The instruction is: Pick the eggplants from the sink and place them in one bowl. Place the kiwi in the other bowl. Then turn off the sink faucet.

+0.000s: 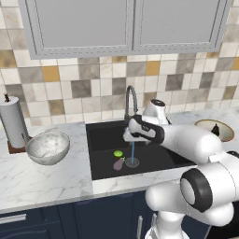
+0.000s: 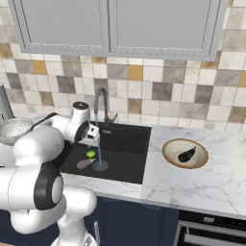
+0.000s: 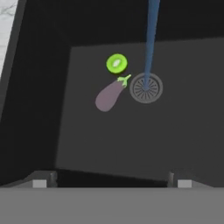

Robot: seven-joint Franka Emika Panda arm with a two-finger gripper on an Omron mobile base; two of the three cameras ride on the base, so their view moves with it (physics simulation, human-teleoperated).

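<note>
Your two-finger gripper [image 3: 112, 181] is hanging spread wide and empty above the black rectangular sink [image 3: 183, 131], looking down at the small pale mauve pear-shaped eggplant [image 3: 109, 96] lying on the basin floor beside the round metal drain [image 3: 146, 88]. Its long axis is running diagonally in the hand view, green stem pointing toward the bright green oval kiwi [image 3: 117, 64] just beyond it. It is probably light, smooth and wet-slick, so you are best closing across the fat middle.

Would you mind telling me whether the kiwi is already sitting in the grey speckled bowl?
No, the kiwi lies on the black sink floor beside the mauve eggplant, near the drain.
</note>
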